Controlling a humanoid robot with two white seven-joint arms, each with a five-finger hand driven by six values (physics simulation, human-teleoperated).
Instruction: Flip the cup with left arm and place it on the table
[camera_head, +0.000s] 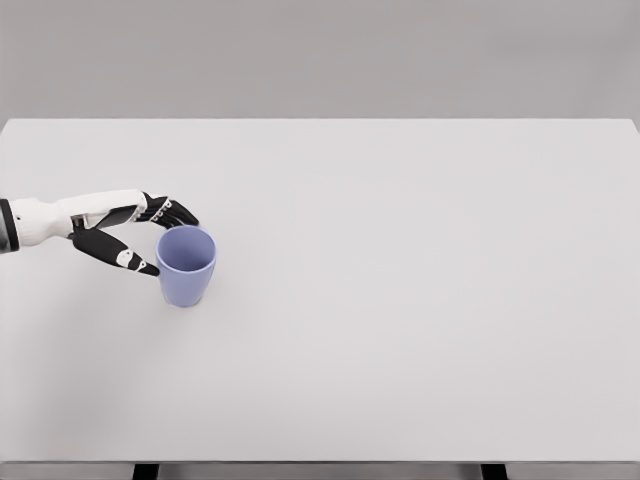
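One hand only is showing in the head view: the left hand (135, 235), reaching in from the picture's left edge over the white table (420, 300). Its fingers (178, 212) are spreading wide, with the thumb (125, 257) lying nearer the camera and the other fingers farther back, so that the rim of the cup falls just at the mouth of that opening. The fingertips are sitting right beside the rim; whether they are touching it cannot be told, and nothing is being gripped.

The blue cup (186, 266) is standing on the table at the left side, mouth upward, its inside visible. Judged from this, the cup is already upright, and the hand is either about to close on it or letting it go.

If the step is a grasp, the hand is needing to close evenly from both sides of the wall, just under the rim, so the light cup is not being pushed sideways or tipped. If it is a release, the hand is best drawing straight back, without the thumb brushing the rim.
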